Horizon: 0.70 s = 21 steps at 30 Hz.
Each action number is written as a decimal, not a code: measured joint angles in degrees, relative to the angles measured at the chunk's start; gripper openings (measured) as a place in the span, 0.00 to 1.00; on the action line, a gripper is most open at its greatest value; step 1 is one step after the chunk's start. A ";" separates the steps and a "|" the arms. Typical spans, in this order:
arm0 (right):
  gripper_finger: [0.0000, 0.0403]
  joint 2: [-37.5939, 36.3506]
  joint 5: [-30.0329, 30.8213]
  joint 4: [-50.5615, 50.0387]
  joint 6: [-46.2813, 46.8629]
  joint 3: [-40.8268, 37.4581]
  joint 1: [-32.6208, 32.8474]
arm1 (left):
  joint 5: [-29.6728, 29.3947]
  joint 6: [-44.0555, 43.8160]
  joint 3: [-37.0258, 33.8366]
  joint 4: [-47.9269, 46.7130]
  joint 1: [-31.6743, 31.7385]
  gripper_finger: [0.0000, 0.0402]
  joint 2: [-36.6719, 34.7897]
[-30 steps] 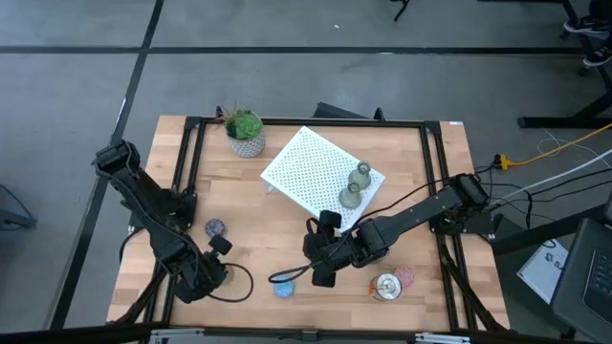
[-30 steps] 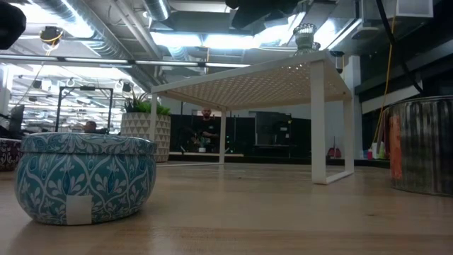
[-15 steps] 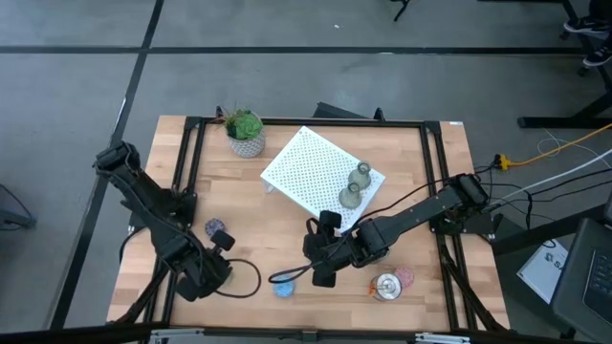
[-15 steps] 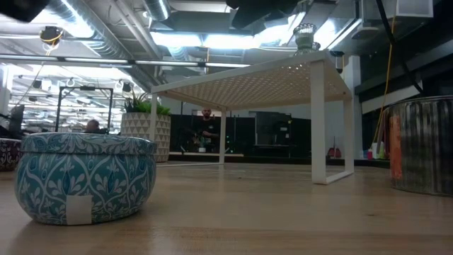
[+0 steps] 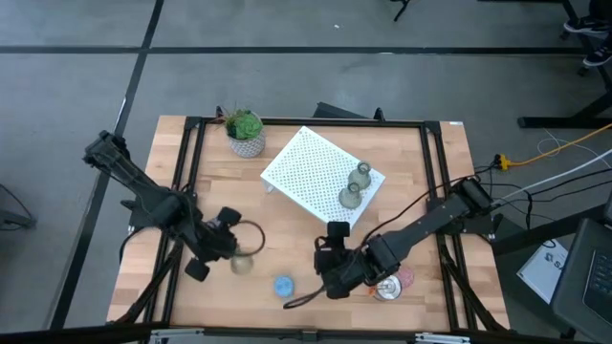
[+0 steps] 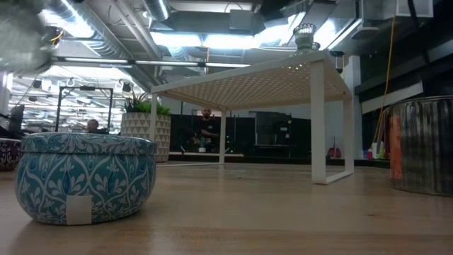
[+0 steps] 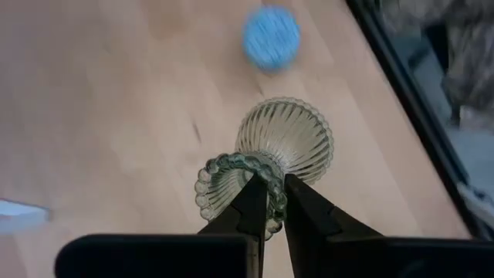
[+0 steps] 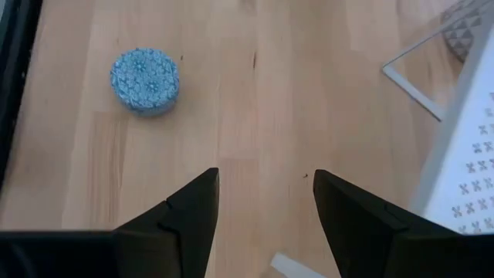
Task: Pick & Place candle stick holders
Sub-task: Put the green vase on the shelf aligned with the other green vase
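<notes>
The olive-green bell-shaped holder (image 7: 284, 141) is pinched at its beaded rim by my left gripper (image 7: 268, 202), fingers closed tight on the rim edge. In the high view it (image 5: 243, 262) hangs over the table's (image 5: 287, 229) front left part. Blue holder (image 5: 284, 286) sits on the wood near the front edge. My right gripper (image 8: 264, 202) stands about half open, holding nothing, above bare wood beside the blue holder (image 8: 145, 81). Two more olive-green holders (image 5: 355, 186) stand on the white perforated stand (image 5: 311, 172). Silver holder (image 5: 387, 287) and pink holder (image 5: 405, 277) lie just in front of the right arm. Potted plant (image 5: 245, 132) at the back left.
</notes>
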 joint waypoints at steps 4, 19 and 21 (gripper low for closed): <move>0.53 -0.01 0.19 2.08 1.57 0.00 1.07 | -0.77 1.11 0.00 4.18 2.10 0.05 -2.04; 0.53 -0.09 0.20 5.52 8.55 0.00 0.84 | 0.29 8.69 6.98 7.44 17.96 0.05 -0.39; 0.53 -0.09 0.20 6.90 8.53 0.00 0.81 | 0.52 10.80 10.61 4.87 20.83 0.05 1.11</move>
